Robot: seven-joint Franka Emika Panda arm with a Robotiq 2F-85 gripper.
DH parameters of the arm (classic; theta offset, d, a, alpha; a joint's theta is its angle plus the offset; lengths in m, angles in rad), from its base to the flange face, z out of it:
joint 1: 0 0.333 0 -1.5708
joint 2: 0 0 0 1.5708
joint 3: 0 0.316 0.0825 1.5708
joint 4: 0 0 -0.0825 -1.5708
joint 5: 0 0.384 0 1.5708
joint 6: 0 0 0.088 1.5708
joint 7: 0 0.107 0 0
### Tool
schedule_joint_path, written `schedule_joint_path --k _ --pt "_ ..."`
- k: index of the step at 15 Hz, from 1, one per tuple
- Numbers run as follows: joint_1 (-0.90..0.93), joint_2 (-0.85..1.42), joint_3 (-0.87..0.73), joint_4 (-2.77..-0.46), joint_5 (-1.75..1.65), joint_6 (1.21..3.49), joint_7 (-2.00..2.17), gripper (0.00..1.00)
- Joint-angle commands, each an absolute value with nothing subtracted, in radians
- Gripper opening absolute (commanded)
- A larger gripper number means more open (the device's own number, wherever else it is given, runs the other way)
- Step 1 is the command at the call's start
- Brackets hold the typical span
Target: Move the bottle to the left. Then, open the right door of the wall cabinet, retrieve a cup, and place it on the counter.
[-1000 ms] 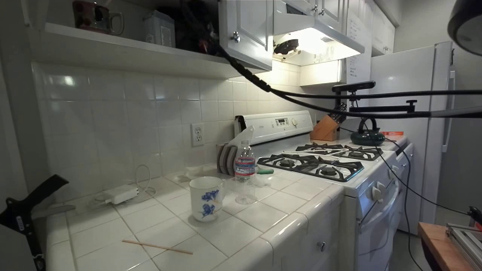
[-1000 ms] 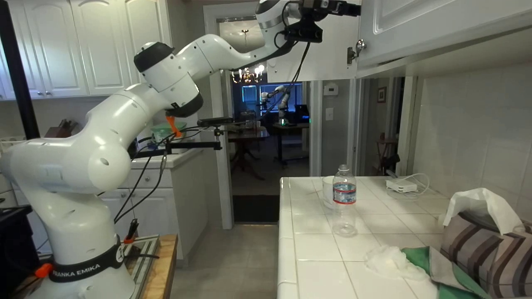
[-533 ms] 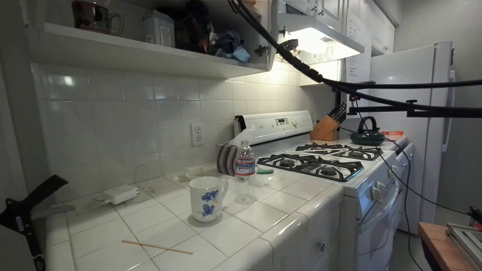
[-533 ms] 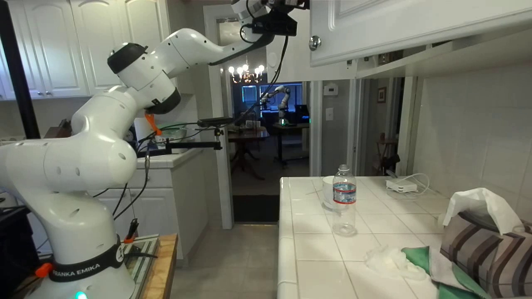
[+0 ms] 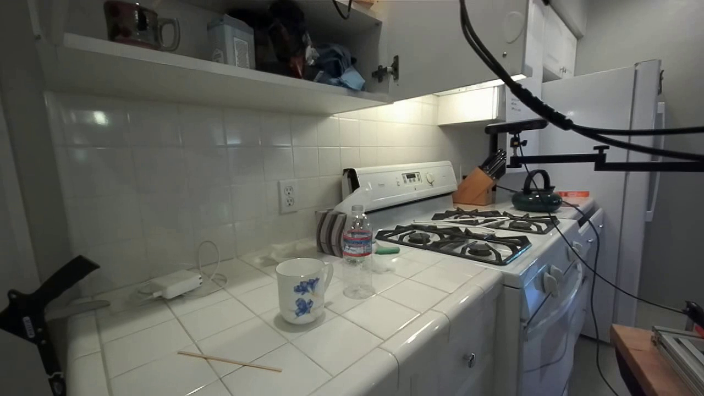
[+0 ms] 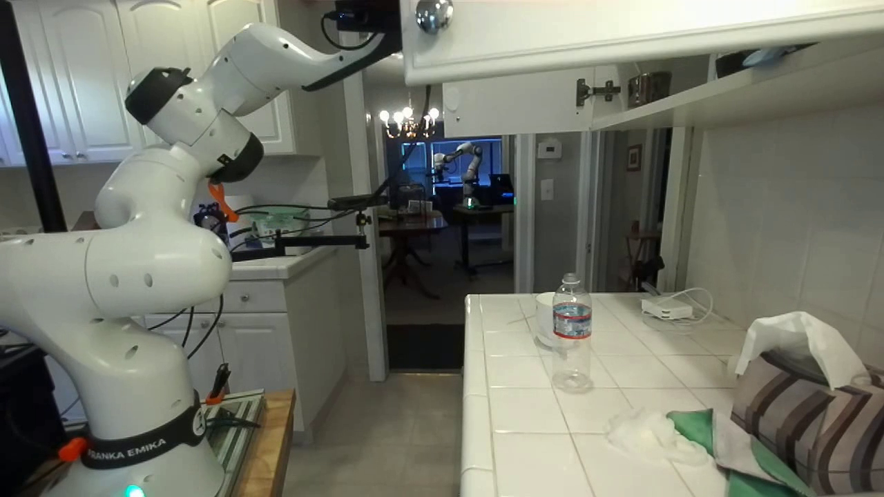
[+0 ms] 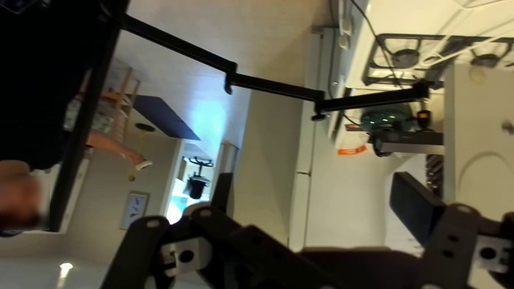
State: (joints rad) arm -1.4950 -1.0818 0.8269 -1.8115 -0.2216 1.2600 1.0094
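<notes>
The right door (image 5: 451, 49) of the wall cabinet (image 5: 181, 82) stands wide open, its inner face showing; its knob side (image 6: 621, 38) faces me in an exterior view. My gripper (image 7: 315, 196) is open with nothing between its fingers. In the wrist view the door's inner face (image 7: 482, 176) lies just beyond the right-hand finger; contact cannot be told. Both exterior views lose the gripper behind the door or past the frame. The clear bottle (image 5: 358, 247) stands upright on the tiled counter (image 5: 352, 346), beside the white mug. I cannot make out the cup among dark things on the shelf.
The blue-patterned white mug (image 5: 301, 291) and a thin stick (image 5: 230, 361) are on the counter. A striped tissue box (image 6: 815, 421) and crumpled plastic (image 6: 649, 438) lie nearer the stove (image 5: 467, 242). Another cabinet door (image 6: 518, 103) also hangs open. Black cables (image 5: 517, 91) cross the air.
The right door has swung from partly open to wide open, uncovering the shelf. The arm has drawn back toward its base, its cables moving along. Bottle and mug have not moved.
</notes>
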Motion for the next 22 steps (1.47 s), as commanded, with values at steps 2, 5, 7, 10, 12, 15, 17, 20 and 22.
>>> schedule_joint_path --k 2,5,7,10,12,15,17,20,22 --pt "-1.378 -1.086 0.683 -2.075 -0.289 1.243 1.165 1.00" --pt "-1.260 -1.023 0.651 -2.096 -0.228 1.381 1.256 1.00" --pt "-1.194 -0.969 0.683 -2.055 -0.234 1.430 1.305 1.00" --pt "-1.088 -0.878 0.754 -1.970 -0.258 1.479 1.367 1.00" --pt "-1.029 -0.822 0.791 -1.932 -0.288 1.540 1.389 1.00" --pt "-0.963 -0.748 0.794 -1.903 -0.350 1.693 1.382 1.00" --pt "-0.924 -0.715 0.754 -1.906 -0.403 1.829 1.377 1.00" --pt "-0.848 -0.676 0.656 -1.951 -0.450 2.052 1.387 1.00" --pt "-0.776 -0.668 0.566 -1.990 -0.448 2.181 1.396 1.00"
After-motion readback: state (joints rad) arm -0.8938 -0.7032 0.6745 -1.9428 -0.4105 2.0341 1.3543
